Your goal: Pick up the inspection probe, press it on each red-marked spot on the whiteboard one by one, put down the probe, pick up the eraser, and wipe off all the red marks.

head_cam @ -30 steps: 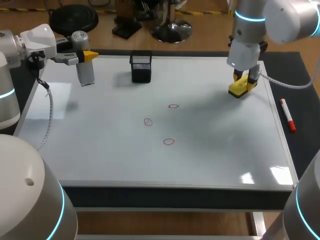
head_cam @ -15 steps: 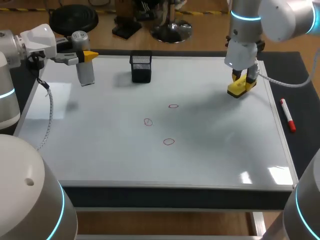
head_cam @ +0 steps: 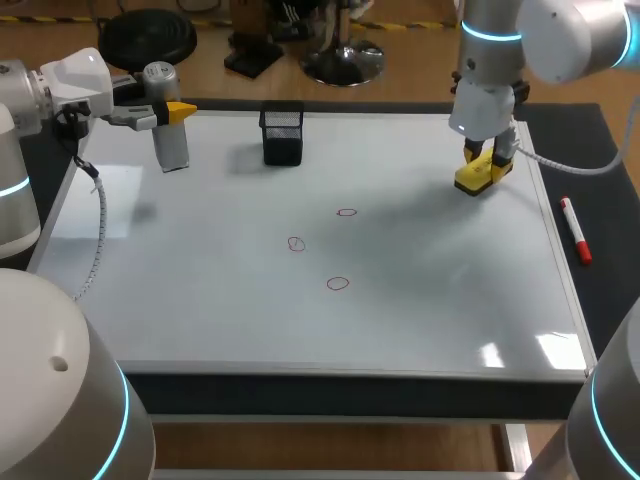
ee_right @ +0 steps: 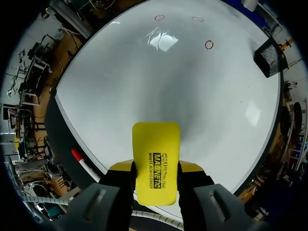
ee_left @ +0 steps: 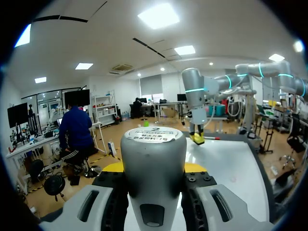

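Note:
The grey cylindrical probe [head_cam: 172, 145] stands upright over the whiteboard's [head_cam: 200, 260] back left corner, with my left gripper [head_cam: 170, 112] shut on it. In the left wrist view the probe [ee_left: 153, 144] fills the gap between that gripper's [ee_left: 153, 167] fingers. My right gripper [head_cam: 483, 160] is shut on the yellow eraser [head_cam: 480, 176] near the board's back right edge; the eraser [ee_right: 156, 149] sticks out ahead of the right gripper [ee_right: 155, 166]. Three small red circles [head_cam: 346, 212], [head_cam: 296, 243], [head_cam: 338, 283] lie mid-board, well away from both grippers. They also show in the right wrist view, such as one red circle [ee_right: 209, 44].
A black mesh pen holder [head_cam: 283, 135] stands at the back of the board, between the two grippers. A red marker [head_cam: 575, 230] lies on the dark table strip just past the board's right edge. The board's front half holds only the marks.
My right gripper with the eraser has hardly moved. The left arm and the probe have kept still.

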Available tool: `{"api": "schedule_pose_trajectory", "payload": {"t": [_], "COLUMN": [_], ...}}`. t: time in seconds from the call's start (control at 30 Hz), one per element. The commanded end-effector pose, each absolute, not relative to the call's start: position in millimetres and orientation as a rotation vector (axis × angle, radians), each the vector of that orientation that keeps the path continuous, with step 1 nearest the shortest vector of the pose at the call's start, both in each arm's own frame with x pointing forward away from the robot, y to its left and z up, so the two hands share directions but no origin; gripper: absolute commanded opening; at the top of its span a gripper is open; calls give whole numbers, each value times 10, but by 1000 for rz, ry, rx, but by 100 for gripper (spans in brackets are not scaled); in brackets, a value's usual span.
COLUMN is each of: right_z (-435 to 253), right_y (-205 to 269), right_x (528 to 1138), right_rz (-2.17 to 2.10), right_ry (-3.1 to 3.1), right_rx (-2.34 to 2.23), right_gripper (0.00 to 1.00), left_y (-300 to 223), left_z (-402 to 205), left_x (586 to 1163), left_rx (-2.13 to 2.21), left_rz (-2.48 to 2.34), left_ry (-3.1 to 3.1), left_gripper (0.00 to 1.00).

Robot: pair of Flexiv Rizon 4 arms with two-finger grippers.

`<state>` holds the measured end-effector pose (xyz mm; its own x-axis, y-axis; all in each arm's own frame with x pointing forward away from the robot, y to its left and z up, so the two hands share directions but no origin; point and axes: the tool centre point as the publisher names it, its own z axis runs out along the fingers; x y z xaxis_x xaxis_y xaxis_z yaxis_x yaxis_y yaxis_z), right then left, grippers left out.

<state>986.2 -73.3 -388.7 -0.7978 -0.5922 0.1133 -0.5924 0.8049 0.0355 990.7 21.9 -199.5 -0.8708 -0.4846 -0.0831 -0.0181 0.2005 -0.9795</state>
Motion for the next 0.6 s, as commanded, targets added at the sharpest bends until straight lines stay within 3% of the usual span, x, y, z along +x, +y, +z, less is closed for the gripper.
{"api": "schedule_pose_trajectory", "payload": {"t": [0.03, 0.6], "right_z": [-3875, -3875], "right_y": [-736, -736], "right_x": [9874, 9874], "right_rz": [9, 9], "right_ry": [-2866, -2866], "right_rx": [947, 947], "right_gripper": [0, 0], "left_y": [224, -260], "left_z": [-1986, -1963], "left_x": [9904, 9534], "left_rx": [-469, -454], "left_rz": [-1713, -1686], "left_ry": [2108, 2096], "left_gripper": [0, 0]}}
